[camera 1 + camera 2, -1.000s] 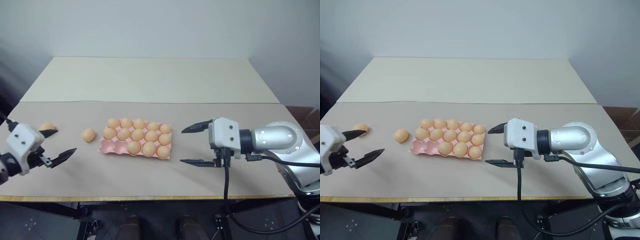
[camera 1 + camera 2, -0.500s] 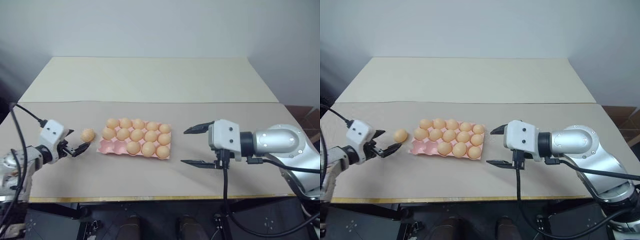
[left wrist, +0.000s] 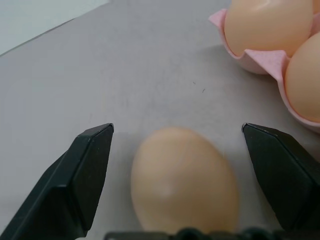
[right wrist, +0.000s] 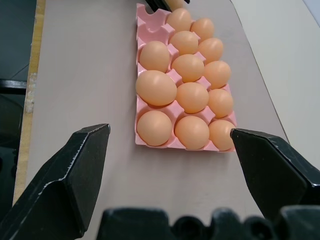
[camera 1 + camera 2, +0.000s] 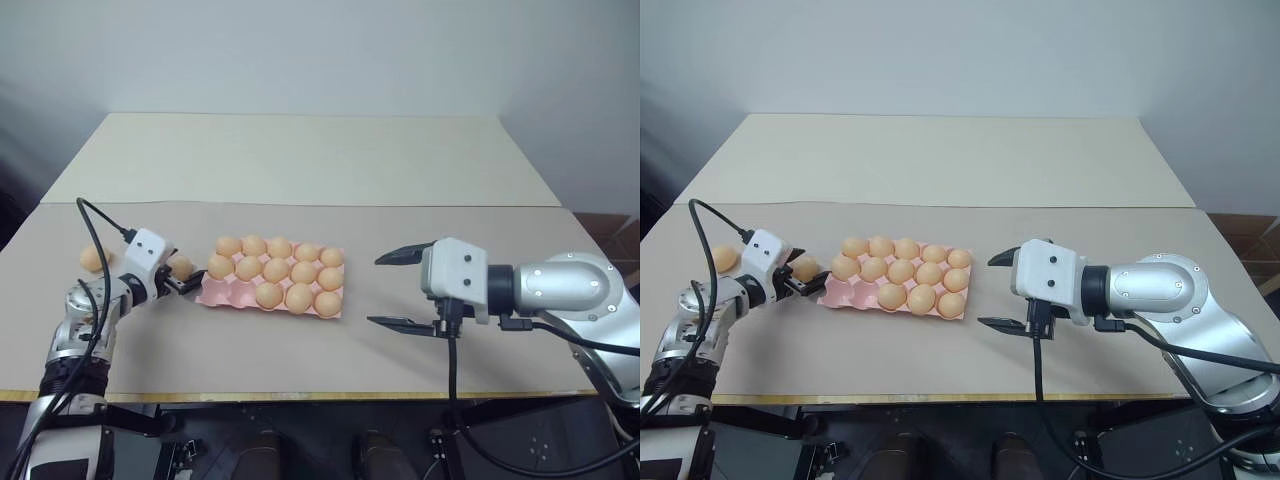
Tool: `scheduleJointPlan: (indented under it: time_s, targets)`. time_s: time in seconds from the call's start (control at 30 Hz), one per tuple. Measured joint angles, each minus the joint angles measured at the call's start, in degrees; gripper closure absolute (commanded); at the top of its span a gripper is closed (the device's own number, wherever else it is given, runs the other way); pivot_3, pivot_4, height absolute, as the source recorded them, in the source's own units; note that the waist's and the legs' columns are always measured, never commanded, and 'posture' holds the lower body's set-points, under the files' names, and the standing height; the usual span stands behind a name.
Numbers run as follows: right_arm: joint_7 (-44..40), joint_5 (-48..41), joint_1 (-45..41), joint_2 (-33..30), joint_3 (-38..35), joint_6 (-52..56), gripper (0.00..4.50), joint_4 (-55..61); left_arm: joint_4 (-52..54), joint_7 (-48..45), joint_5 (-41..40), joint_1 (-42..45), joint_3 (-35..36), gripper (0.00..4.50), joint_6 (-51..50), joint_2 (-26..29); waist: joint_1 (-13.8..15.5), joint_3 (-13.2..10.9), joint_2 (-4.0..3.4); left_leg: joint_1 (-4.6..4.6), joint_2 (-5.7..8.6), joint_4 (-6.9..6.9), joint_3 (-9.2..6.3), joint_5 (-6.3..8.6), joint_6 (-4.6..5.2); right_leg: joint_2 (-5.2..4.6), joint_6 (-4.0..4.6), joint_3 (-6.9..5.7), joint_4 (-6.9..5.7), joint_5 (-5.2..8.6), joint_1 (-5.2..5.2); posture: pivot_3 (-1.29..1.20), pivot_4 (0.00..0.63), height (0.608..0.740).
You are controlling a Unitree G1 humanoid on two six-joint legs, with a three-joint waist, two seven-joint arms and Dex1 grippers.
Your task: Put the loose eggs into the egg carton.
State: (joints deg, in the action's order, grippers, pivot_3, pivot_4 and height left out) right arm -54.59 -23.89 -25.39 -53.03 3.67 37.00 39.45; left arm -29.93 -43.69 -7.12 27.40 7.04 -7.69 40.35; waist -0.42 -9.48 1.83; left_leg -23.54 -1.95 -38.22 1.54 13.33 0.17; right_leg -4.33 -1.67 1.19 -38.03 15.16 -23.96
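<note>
Left wrist view showed the left gripper [image 3: 177, 185] with its two black fingers [image 3: 75, 185] spread wide on either side of a loose egg [image 3: 184, 182], clear gaps between each finger and the shell, so nothing was gripped. That egg lay on the grey-brown table [image 5: 250, 350], just beside the left end of the pink egg carton [image 5: 215, 293] but apart from it. From the head camera the same egg [image 5: 181, 267] sat between the fingertips of the left gripper [image 5: 183, 279], near the left part of the table and about midway between its front and back edges. A second loose egg [image 5: 92, 259] rested farther toward the left edge, well apart from the carton. The carton held thirteen eggs; its two front cups at the left end stood bare. The right gripper [image 5: 400, 290] hung above the table to the right of the carton, near it without touching, its jaws fully apart and holding nothing; its wrist camera looked along the carton [image 4: 145, 30] from that end.
</note>
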Motion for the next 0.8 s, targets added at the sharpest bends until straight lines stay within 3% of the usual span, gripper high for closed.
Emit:
scheduleJointPlan:
  time_s: [0.2, 0.23, 0.4, 0.57, 0.8]
  targets:
    - [0.44, 0.05, 0.64, -0.06, 0.0, 0.14, 0.0, 0.02, -0.37, -0.34, 0.08, 0.16, -0.37, 2.56, 0.17, -0.37, -0.07, 0.0, 0.0, 0.02, -0.01, -0.01, -0.01, 0.0, 0.0, 0.01, 0.0, 0.0, -0.03, 0.0, 0.01, 0.0, 0.15, 0.74]
    - [0.57, 0.07, 0.64, -0.05, 0.0, 0.14, 0.0, 0.02, -0.31, -0.13, 0.16, 0.14, -0.37, 2.68, 0.17, -0.36, -0.09, 0.0, 0.0, 0.03, -0.01, -0.01, -0.01, 0.0, 0.0, 0.01, 0.0, 0.0, -0.02, 0.0, 0.02, 0.0, 0.15, 0.74]
    - [0.82, 0.11, 0.62, -0.03, 0.02, 0.14, 0.0, 0.0, 3.14, 0.36, 0.03, -2.51, 0.26, 2.68, 0.3, 0.04, -0.31, 0.0, 0.0, 0.0, -0.02, -0.01, -0.02, 0.0, 0.0, 0.01, 0.0, 0.02, -0.01, 0.0, -0.01, 0.0, 0.15, 0.74]
    - [0.9, 0.12, 0.6, -0.01, 0.04, 0.14, 0.0, -0.07, 13.79, -3.23, -4.69, -8.79, 4.6, 2.68, 1.82, 1.45, -0.28, 0.0, 0.0, -0.12, -0.06, -0.01, -0.11, 0.0, 0.0, 0.0, 0.0, -0.01, -0.01, 0.0, -0.1, 0.0, 0.15, 0.74]
    - [1.71, 0.24, 0.64, 0.18, 0.04, 0.13, 0.0, 0.0, 27.5, -14.32, -20.23, -10.86, 10.0, 2.68, 0.93, 1.96, 0.11, 0.0, 0.0, -0.09, -0.01, -0.06, -0.1, 0.0, 0.0, -0.03, 0.0, -0.03, 0.02, 0.0, -0.01, 0.0, 0.15, 0.74]
